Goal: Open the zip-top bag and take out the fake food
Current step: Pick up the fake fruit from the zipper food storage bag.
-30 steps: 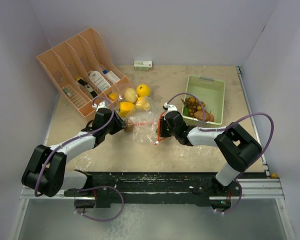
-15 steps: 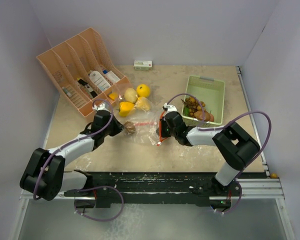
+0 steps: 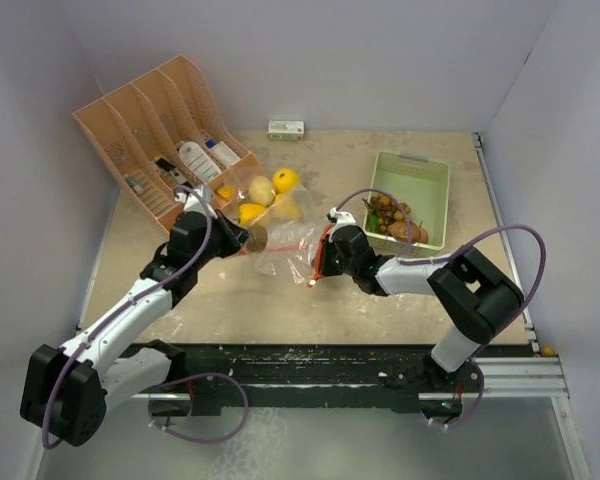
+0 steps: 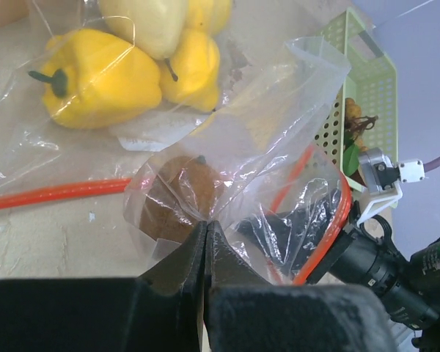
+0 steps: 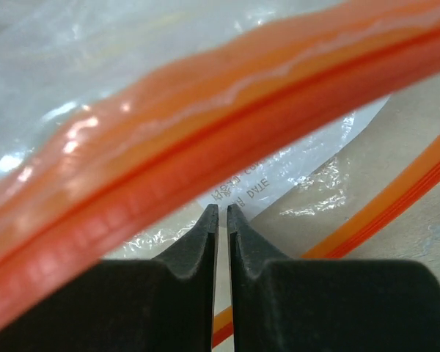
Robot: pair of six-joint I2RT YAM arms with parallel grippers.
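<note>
The clear zip-top bag (image 3: 283, 240) with its orange zip rim (image 4: 330, 235) is between both grippers. My left gripper (image 3: 242, 238) (image 4: 206, 224) is shut on the film at the bag's closed end and holds it off the table. A brown lump of fake food (image 3: 257, 237) (image 4: 177, 199) sits inside, just past the tips. My right gripper (image 3: 325, 255) (image 5: 222, 209) reaches into the bag at its mouth, jaws nearly together, with the orange rim (image 5: 205, 139) blurred above them. A yellow pepper (image 4: 95, 77) (image 3: 250, 212) and lemons (image 3: 286, 180) lie on the table beyond.
A green basket (image 3: 427, 168) at the right holds brown and reddish pieces (image 3: 398, 222). An orange divider rack (image 3: 145, 125) with bottles and packets stands at the back left. A small box (image 3: 286, 129) lies against the back wall.
My left gripper has closed on the bag's film and lifted that end up and towards the back, with the brown lump in it. The right gripper has stayed in place.
</note>
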